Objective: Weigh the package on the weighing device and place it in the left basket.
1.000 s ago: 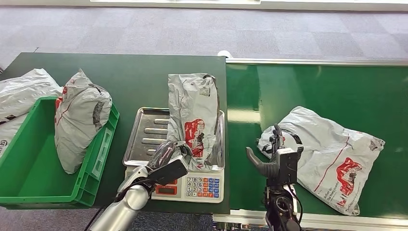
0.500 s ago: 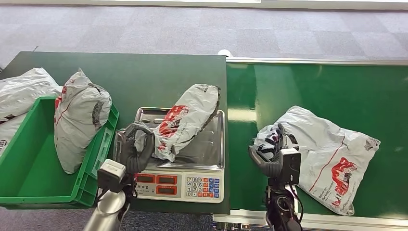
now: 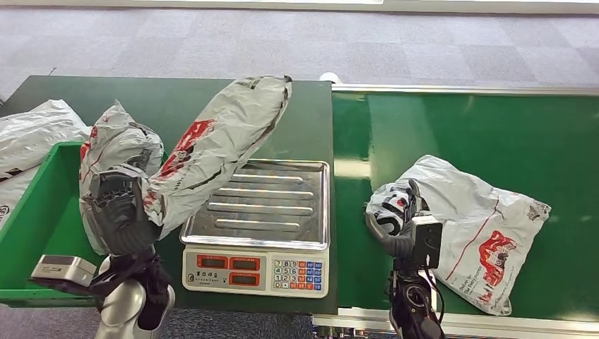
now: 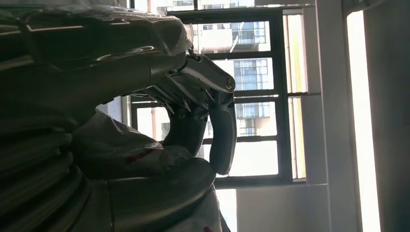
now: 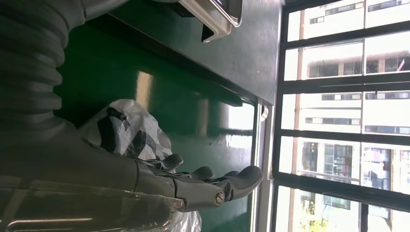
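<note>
Left robot hand (image 3: 120,212) grasping package (image 3: 212,145) beside bagged basket (image 3: 42,247), right robot hand (image 3: 395,222) released.

The head view is bright, even and sharp. Glare streaks the conveyor belt (image 3: 494,134). Sunlit windows (image 4: 251,96) leave both wrist views backlit and dark.

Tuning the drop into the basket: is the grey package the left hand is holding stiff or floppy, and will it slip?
Probably soft but not limp: the package juts up from the left hand without drooping, though its skin is crumpled. The plastic looks glossy, so it may slip. It will likely slump against the bag leaning on the green basket.
</note>
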Controlling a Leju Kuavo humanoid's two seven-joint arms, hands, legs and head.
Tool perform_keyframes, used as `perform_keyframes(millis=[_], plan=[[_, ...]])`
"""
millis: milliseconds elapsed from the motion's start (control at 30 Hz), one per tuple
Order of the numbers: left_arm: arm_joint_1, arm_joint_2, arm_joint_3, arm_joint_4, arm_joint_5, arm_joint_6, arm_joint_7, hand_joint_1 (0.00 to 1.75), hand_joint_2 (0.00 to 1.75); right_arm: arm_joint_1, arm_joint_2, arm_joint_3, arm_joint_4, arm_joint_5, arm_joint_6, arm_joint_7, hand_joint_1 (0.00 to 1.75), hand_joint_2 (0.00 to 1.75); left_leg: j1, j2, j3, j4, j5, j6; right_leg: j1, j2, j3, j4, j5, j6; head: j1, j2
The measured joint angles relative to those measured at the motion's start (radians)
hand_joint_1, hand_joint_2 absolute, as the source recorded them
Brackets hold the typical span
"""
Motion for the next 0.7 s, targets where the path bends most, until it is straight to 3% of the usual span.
perform_keyframes(millis=[367,500,700], plan=[[0.038,-0.005,0.094,-0.262,-0.019,0.203,-0.001,1.75,1.75,-0.001,0.0,0.0,0.007,-0.007,-0.01,-0.004,0.0,1.75,0.0,0.0,0.0,0.0,0.0,0.0,0.0,0.0,0.0,0.0,0.0,0.0,0.0,0.0],[0.059,-0.027,0.189,-0.339,0.005,0.185,-0.001,1.75,1.75,0.001,0.0,0.0,0.007,-0.007,-0.018,-0.004,0.0,1.75,0.0,0.0,0.0,0.0,0.0,0.0,0.0,0.0,0.0,0.0,0.0,0.0,0.0,0.0],[0.074,-0.097,0.359,-0.397,0.062,0.069,-0.001,1.75,1.75,0.003,0.0,0.0,0.007,-0.006,-0.024,-0.003,0.0,1.75,0.0,0.0,0.0,0.0,0.0,0.0,0.0,0.0,0.0,0.0,0.0,0.0,0.0,0.0]])
